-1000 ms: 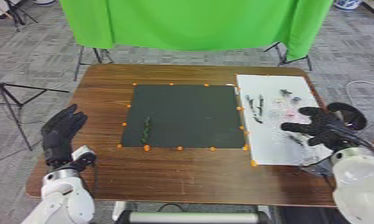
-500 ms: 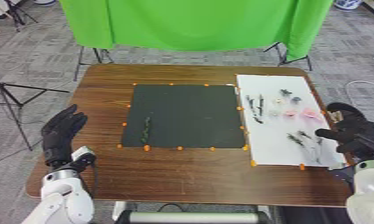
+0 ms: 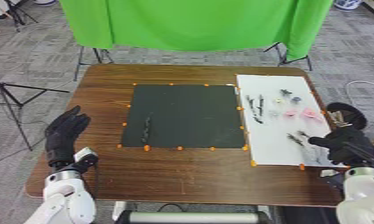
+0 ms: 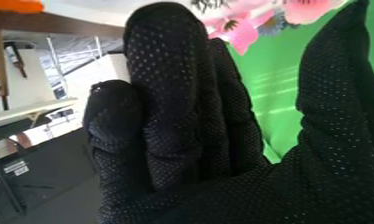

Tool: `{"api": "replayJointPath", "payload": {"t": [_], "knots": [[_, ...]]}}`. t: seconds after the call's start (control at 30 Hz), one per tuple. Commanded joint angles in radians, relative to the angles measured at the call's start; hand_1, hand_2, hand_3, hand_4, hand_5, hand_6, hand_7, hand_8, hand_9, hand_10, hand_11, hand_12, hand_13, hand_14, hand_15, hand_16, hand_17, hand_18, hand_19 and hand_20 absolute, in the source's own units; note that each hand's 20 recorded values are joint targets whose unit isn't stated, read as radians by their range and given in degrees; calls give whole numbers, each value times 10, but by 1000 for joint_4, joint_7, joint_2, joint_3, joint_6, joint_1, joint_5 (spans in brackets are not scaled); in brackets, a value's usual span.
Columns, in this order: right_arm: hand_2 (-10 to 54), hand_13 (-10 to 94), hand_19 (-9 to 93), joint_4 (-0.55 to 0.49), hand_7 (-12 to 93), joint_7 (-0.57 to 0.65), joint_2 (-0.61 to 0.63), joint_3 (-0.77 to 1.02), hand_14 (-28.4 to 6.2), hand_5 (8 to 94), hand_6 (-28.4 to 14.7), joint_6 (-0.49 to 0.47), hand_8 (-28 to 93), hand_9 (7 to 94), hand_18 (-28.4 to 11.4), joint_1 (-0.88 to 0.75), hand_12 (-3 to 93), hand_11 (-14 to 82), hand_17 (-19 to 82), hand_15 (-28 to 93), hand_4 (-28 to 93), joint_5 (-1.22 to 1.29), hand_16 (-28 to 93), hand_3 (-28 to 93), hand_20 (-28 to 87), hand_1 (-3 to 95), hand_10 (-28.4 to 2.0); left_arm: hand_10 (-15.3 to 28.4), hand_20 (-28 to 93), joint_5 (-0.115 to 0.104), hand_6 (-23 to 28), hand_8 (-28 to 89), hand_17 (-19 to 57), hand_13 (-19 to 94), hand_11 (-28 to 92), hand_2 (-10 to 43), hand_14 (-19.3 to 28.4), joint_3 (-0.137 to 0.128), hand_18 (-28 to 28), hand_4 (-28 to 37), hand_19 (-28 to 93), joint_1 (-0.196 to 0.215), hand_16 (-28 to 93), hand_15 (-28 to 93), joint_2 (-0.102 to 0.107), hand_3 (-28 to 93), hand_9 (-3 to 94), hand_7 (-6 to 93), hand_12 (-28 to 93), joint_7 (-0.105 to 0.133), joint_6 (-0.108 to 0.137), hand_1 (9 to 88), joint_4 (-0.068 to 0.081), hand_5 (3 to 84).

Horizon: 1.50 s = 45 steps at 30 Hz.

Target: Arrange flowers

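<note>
head view: right hand (image 3: 345, 145) at four o'clock, fingers curled; left hand (image 3: 66, 131) at eight, loosely spread. a stem (image 3: 146, 131) lies between.

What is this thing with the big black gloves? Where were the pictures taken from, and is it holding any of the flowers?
It's a robot with two white arms. Each arm ends in a hand wearing a black glove: the left hand and the right hand.

One camera sits on the robot's head and looks down at the brown table. Another sits on its right wrist, so that glove looks huge, with pink flowers beyond it.

On the table is a dark mat with one thin sprig on it. Beside it, a white sheet holds the pink flowers and more sprigs.

The left hand looks open and the right one nearly closed, and I can't see a flower in either one.
</note>
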Motion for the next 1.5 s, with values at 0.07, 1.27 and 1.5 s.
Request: {"api": "replayJointPath", "payload": {"t": [0.07, 1.27, 1.5], "knots": [[-95, 905, 780, 11, 174, 5, 17, -51, -58, 658, -42, -30, -61, 840, -120, 6, 215, 259, 621, 372, -208, -45, 274, 629, 332, 393, -133, 143, 225, -13, 17, -100, 189, 469, 269, 50, 163, 4, 148, -160, 293, 12, -32, 287, -11, 730, 545, 209, 119, -8, -6, 375, -6, 550], [-95, 937, 843, 104, 227, -108, 161, -776, -19, 809, -37, 52, 154, 937, -85, 1096, 204, 325, 731, 550, -153, 97, 177, 592, 305, 607, -101, 145, 220, -13, 21, -97, 182, 466, 268, 48, 167, 40, 147, -160, 284, -11, -32, 291, -18, 733, 543, 205, 119, -25, -23, 360, 7, 548], [-95, 937, 847, 244, 228, -152, 20, -1086, -21, 809, -37, -2, 154, 937, -84, 1379, 206, 324, 729, 550, -154, 148, 176, 590, 300, 609, -99, 146, 216, -11, 23, -97, 181, 463, 270, 52, 168, 36, 142, -164, 258, -4, -30, 288, -18, 733, 543, 202, 119, -26, -22, 358, 4, 548]]}}
